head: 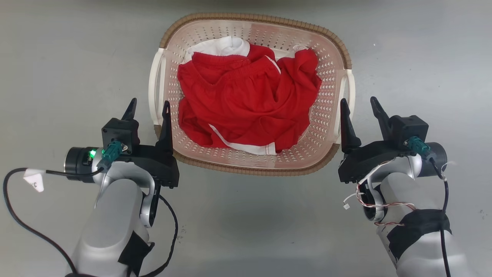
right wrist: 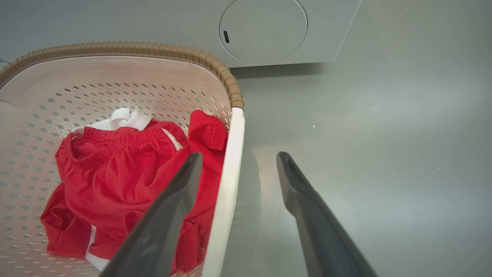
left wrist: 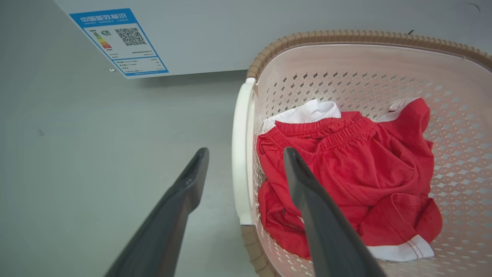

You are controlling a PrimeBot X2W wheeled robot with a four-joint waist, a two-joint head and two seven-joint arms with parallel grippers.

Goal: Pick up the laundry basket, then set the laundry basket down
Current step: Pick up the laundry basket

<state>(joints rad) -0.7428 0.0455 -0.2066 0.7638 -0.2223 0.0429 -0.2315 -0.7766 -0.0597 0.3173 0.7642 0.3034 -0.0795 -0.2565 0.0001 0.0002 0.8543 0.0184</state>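
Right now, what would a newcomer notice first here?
The bright red clothes heaped in the laundry basket, centre of the head view. Next, the open left end effector straddling the left handle, and the open right end effector straddling the right handle.

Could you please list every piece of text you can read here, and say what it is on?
"中国能效标识": header of the blue label on the pale appliance panel; its fine print is too small to read.
"3": paper tag on a black cable; the rest of the tag is unreadable.
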